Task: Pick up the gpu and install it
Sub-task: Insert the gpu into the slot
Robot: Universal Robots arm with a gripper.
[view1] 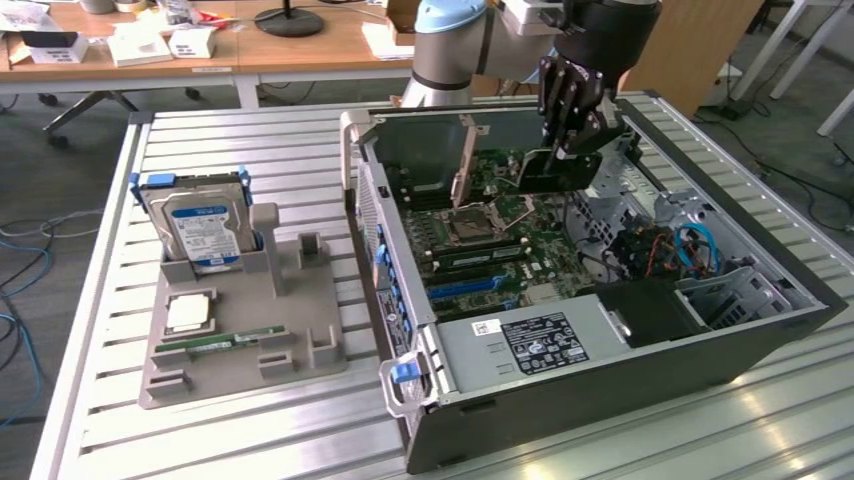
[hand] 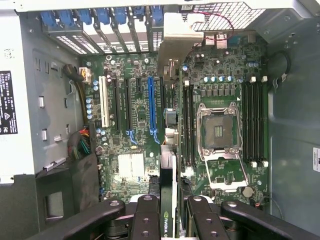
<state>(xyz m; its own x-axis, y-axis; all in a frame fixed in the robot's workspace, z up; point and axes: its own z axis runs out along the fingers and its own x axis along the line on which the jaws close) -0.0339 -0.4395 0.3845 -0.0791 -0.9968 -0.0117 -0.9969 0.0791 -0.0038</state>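
Gripper [view1: 574, 150] with fingers [hand: 146, 220] clamped on the gpu [view1: 550, 172], card held upright above the motherboard [view1: 487, 245], inside the open computer case [view1: 747, 330]

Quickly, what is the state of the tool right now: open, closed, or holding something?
The tool: closed, holding the gpu.
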